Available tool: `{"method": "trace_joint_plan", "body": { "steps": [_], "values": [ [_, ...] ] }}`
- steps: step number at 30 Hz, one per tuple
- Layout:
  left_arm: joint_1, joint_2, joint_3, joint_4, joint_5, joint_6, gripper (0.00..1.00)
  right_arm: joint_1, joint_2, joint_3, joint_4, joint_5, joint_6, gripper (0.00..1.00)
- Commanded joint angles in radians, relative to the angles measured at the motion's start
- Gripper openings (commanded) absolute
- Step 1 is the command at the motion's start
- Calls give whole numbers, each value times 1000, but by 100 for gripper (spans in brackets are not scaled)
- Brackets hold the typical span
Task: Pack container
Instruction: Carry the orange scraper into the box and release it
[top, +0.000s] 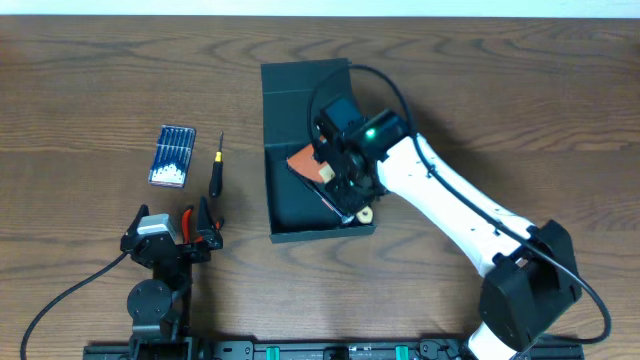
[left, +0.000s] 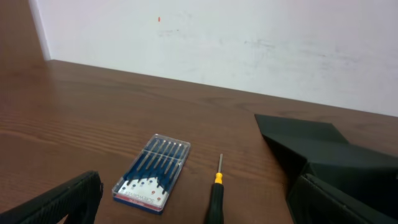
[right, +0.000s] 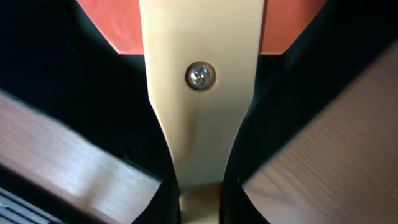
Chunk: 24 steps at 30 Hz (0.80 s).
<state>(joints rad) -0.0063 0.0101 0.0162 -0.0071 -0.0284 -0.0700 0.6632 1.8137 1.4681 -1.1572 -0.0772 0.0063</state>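
The case (top: 172, 155) of white-tipped bits lies in the left half of the surface (top: 80, 90), about midway between the far and near edges. Just toward the near edge from it sits the left hand (top: 178, 225), released, its fingers spread wide and grasping nothing. In the left wrist view the case and the screwdriver both lie ahead of it, apart from the fingers.

The screwdriver (top: 215, 175), with a black handle and a yellow collar, lies just right of the case. Its thin shaft points at the far edge.

Well to the right of the left hand, near the middle of the surface, stands the box (top: 290, 205). Its lid (top: 300, 95) is thrown back toward the far edge.

The right hand (top: 345, 190) hangs over the right side of the open box, reaching in from the near right. It is clenched on a tool (top: 305, 160) with a tan handle and an orange-red end. The orange-red end lies over the box's dark inside, and the tan butt sits by the box's near right corner. In the right wrist view the dark fingers (right: 166, 202) press both sides of the handle, which carries one screw. I cannot tell whether the tool touches the box floor.
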Motion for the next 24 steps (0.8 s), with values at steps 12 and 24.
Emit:
{"method": "trace_joint_plan", "body": {
  "steps": [12, 24],
  "values": [
    [5, -6, -11, -19, -1, 14, 98, 6, 34, -72, 138, -62, -23, 15],
    [5, -6, -11, -19, -1, 14, 99, 5, 114, -72, 158, -35, -49, 18]
  ]
}}
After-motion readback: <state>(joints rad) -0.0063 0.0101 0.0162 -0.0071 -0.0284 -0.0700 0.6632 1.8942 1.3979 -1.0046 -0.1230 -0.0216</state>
